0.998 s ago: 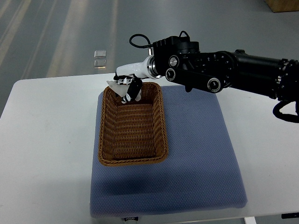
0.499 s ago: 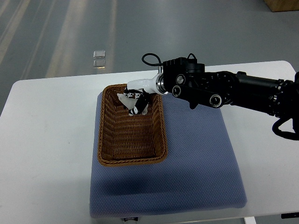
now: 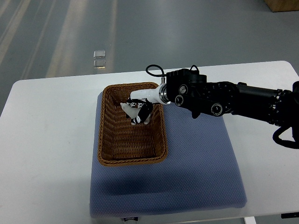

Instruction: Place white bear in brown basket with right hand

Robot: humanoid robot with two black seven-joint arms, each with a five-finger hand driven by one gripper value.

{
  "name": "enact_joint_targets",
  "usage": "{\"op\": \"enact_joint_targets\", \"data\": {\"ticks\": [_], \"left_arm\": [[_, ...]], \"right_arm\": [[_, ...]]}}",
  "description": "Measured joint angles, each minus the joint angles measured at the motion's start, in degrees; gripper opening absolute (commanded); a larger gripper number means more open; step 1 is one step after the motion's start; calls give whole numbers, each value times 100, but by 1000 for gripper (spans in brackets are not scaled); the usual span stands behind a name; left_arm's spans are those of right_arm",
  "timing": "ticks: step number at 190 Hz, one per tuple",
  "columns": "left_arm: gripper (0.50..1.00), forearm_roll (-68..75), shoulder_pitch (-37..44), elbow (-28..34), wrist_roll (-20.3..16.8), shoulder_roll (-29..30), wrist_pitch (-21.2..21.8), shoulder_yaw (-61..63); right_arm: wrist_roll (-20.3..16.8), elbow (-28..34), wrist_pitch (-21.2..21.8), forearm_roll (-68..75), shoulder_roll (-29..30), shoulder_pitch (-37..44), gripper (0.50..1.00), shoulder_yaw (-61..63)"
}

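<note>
The right hand (image 3: 140,111) grips the white bear (image 3: 132,108) low inside the brown basket (image 3: 108,140) toward its twelve o'clock end; placing step, so next its fingers should let go.

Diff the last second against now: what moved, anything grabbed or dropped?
The right hand moved from the brown basket's far rim toward the robot and down inside it, carrying the white bear. Nothing was released; its fingers are still shut on the bear. Basket, blue mat and table stayed put.
</note>
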Motion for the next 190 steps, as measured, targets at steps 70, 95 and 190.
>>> {"op": "enact_joint_targets", "data": {"ticks": [70,95,190], "left_arm": [[1000,-1,0,0,0,0,0,0],[1000,-1,0,0,2,0,0,4],[1000,4,0,-26,2,0,0,13]], "right_arm": [[26,24,4,70,0,-24,813,3],[26,24,12,71,0,-24,823,88],[146,-6,46,138,-179,-154,893,2284]]}}
